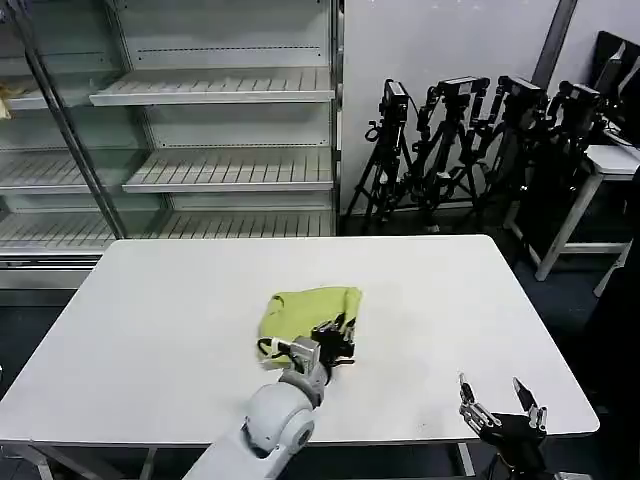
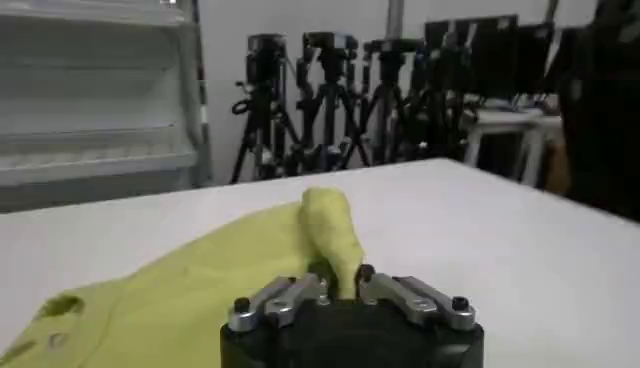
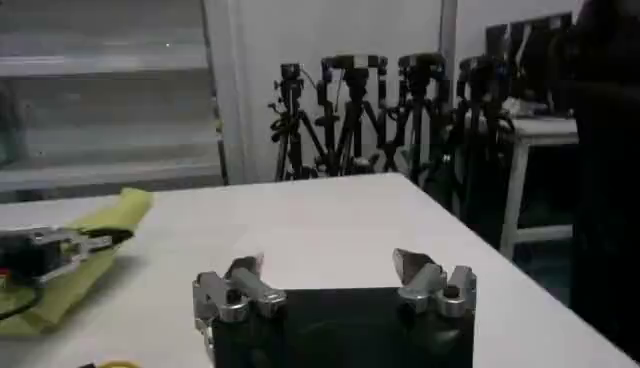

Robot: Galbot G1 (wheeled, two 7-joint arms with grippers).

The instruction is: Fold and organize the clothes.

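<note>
T-shirt [image 1: 305, 312] bunched on table [image 1: 150, 330], left tool [image 1: 337, 343] pinching its edge, right tool [image 1: 497, 400] spread wide, idle

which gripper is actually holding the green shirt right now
The left gripper: it is pinched shut on the T-shirt. The right gripper waits open at the table's near edge.

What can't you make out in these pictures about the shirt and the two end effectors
- Head view: the near right part of the T-shirt is covered by the left end effector.
- Left wrist view: the T-shirt's near edge is cut off by the frame and hidden behind the left end effector, shut on a raised fold.
- Right wrist view: the T-shirt is partly hidden by the left end effector; the open right end effector waits at the table edge.
</note>
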